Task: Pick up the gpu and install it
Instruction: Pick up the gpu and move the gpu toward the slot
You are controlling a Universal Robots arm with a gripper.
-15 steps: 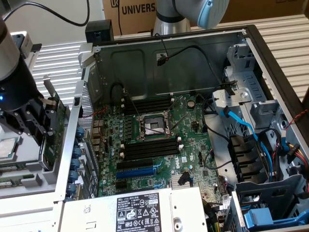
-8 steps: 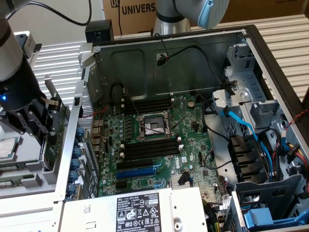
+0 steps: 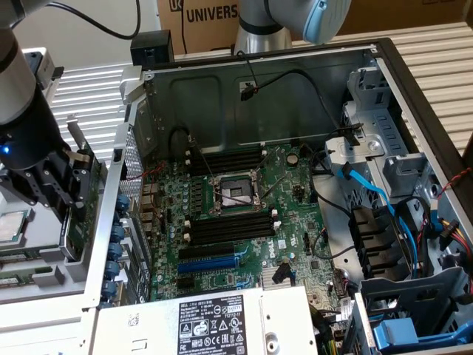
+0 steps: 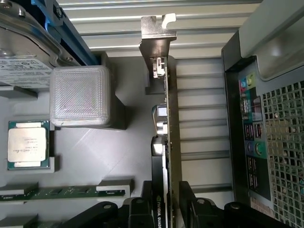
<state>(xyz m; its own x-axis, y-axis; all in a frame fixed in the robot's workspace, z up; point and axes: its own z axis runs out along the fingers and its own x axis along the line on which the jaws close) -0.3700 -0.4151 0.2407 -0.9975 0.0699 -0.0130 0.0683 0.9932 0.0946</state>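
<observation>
We see the gripper [image 4: 166, 211], fingers clamped on the gpu [image 4: 169, 118], holding it on edge at the tray's [image 4: 95, 156] edge beside the computer case [image 3: 107, 222].

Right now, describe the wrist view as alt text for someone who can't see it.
The gpu stands on edge over a grey parts tray, with the gripper astride its near end. A processor chip and a hard drive sit in the tray to one side; the computer case's port panel is on the other.
</observation>
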